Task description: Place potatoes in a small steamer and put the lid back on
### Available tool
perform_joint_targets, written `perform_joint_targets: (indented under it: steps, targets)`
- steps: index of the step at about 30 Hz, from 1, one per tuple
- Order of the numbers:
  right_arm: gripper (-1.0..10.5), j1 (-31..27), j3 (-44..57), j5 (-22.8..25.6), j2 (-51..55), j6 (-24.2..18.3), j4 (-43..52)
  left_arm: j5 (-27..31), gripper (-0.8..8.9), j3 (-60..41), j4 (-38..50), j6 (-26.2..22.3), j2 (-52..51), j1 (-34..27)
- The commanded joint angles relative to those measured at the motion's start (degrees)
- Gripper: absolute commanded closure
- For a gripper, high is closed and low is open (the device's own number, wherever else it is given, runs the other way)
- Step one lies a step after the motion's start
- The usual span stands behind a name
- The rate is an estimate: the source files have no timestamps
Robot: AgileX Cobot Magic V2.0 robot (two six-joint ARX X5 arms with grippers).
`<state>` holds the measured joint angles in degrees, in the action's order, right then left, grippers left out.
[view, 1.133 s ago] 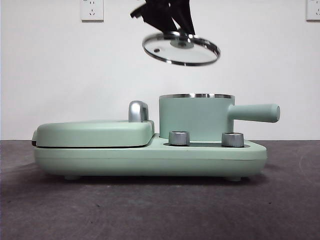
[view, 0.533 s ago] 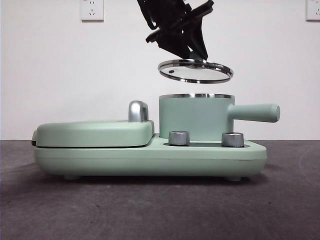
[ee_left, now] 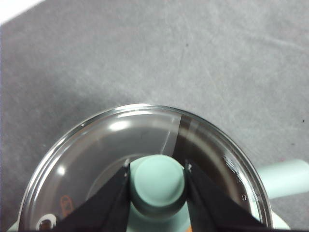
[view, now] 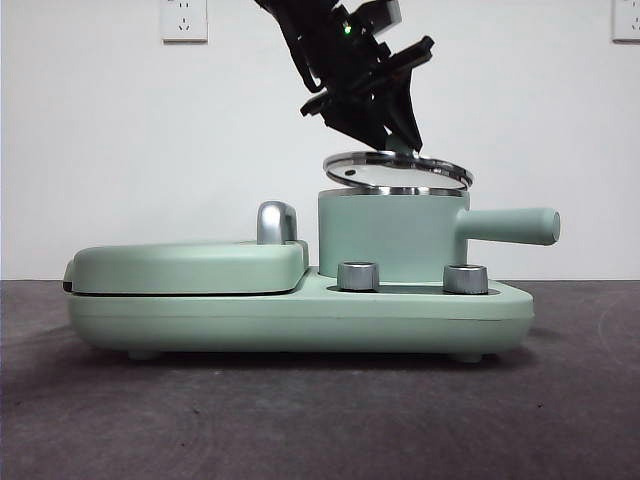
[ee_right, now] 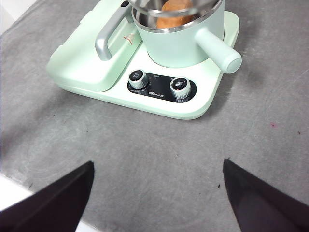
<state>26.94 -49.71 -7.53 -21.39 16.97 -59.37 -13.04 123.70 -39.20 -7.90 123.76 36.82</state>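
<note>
Now the lid-replacing step is under way. The left gripper [ee_left: 158,181] is pinching the mint-green knob [ee_left: 158,180] of the lid [view: 397,171] between its two black jaws, and it is holding that lid just above the steel rim of the small steamer [view: 390,235]. From the front, the lid is sitting slightly tilted, its side toward the stick handle [view: 510,226] looking closest to the rim, while the other side is riding a little higher; whether any edge is touching the rim is hard to tell. The steamer is standing on the mint-green cooker base [view: 300,315], beside the flat grill cover [view: 190,265] with its chrome handle [view: 277,222].

The potato [ee_right: 176,14] is already lying inside the steamer, showing orange-brown under the glass in the right wrist view, so the loading part looks done. The right gripper [ee_right: 157,193] is waiting well back from the cooker over the grey table [ee_right: 145,159], its jaws spread wide and carrying nothing.

Judging from this, the task is nearly finished. The next move is calling for a small level descent: the lid needs flattening so its steel rim seats evenly all round the pot, and only then should the jaws let go of the knob. Releasing while it is tilted could leave it cocked or sliding off.
</note>
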Motion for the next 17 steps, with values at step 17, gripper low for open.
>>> perform_joint_targets:
  steps: [17]
  targets:
    - [5.2, 0.3, -0.3, -0.1, -0.1, 0.7, 0.6, -0.5, 7.97, 2.3, 1.5, -0.2, 2.4, -0.2]
